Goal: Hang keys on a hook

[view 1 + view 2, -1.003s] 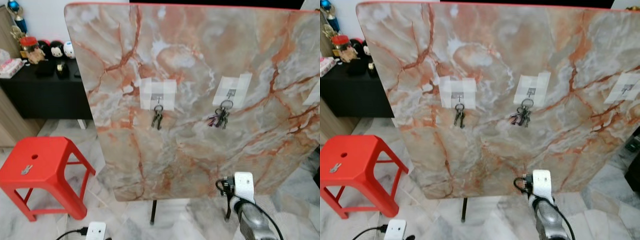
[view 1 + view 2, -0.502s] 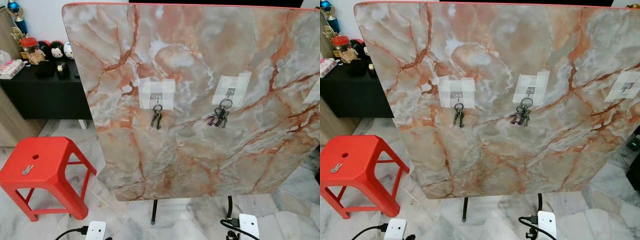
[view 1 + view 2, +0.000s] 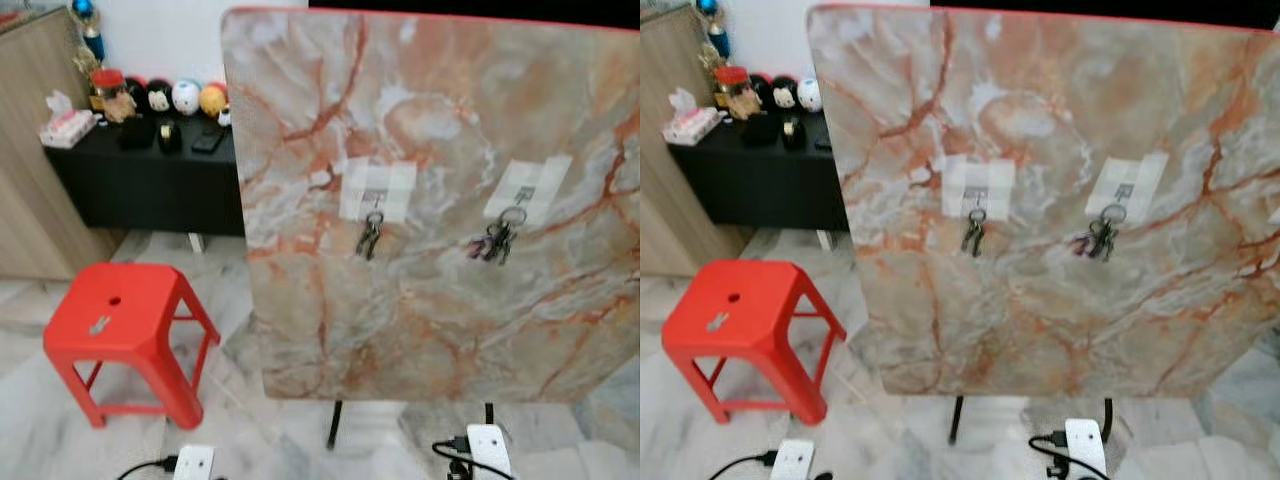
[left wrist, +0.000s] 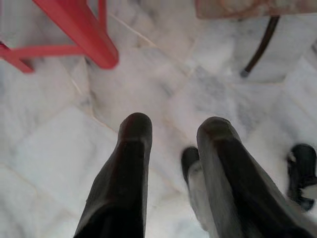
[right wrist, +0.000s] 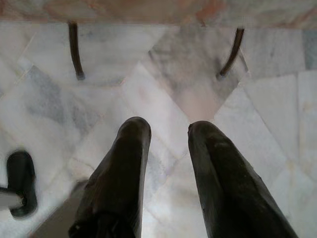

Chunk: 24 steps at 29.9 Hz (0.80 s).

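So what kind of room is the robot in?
Probably a room in someone's home. There is a marble tiled floor, a red plastic stool, and a black sideboard with little toys on top. A marble-patterned board with key hooks stands in front.

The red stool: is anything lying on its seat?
Yes, a small set of keys lies on the seat of the red stool, near its left side, just below the round hole.

Upright board (image 3: 440, 200) ahead; two key bunches (image 3: 369, 236) (image 3: 494, 240) hang side by side on it (each on own hook). Stool (image 3: 125, 320) left, small set of keys on seat.
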Tool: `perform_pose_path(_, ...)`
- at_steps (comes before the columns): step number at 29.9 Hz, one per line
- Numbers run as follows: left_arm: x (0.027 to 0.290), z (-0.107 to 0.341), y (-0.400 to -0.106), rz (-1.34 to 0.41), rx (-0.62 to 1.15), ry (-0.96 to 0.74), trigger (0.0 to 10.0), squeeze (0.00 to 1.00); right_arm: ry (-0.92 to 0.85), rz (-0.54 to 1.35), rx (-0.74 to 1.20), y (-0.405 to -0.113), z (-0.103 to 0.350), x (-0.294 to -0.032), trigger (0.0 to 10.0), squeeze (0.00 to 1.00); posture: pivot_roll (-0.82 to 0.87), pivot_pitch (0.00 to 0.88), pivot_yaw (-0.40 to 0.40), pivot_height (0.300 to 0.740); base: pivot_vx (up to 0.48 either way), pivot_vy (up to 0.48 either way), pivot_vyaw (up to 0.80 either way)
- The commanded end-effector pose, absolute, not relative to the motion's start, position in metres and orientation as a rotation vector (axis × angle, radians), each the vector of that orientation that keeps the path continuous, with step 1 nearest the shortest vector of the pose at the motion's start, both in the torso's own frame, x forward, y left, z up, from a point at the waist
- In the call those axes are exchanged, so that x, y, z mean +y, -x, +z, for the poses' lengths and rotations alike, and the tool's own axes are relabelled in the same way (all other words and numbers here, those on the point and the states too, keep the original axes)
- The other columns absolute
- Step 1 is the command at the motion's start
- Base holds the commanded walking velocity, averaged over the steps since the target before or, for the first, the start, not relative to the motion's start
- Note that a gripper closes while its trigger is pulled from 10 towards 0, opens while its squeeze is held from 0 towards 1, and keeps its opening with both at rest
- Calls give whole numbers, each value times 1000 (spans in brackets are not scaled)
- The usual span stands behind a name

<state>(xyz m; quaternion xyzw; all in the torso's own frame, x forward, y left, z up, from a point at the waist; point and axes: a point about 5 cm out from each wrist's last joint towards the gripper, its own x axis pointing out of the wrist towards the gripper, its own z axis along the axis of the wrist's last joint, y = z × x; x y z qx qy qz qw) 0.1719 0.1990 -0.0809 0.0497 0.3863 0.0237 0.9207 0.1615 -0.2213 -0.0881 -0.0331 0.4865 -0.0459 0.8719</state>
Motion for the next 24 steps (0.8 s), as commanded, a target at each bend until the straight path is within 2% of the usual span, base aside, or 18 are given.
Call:
perform_pose_path(1, 199, -85, -163, 63, 823, -94, 10000, 0, 80, -110, 1009, -165, -85, -228, 10000, 0, 3, 0, -73, 740, 0, 360, 775)
perform_pose_path(8, 191, -84, -169, 58, 807, -90, 10000, 0, 52, -136, 1012, -163, -85, -234, 10000, 0, -2, 0, -74, 740, 0, 357, 111)
perform_pose_path(14, 195, -85, -166, 62, 817, -88, 10000, 0, 65, -119, 1010, -165, -84, -234, 10000, 0, -6, 0, -75, 740, 0, 358, 0)
perform_pose_path(24, 196, -85, -165, 67, 817, -88, 10000, 0, 66, -91, 1010, -169, -87, -214, 10000, 0, -5, 0, -76, 740, 0, 355, 0)
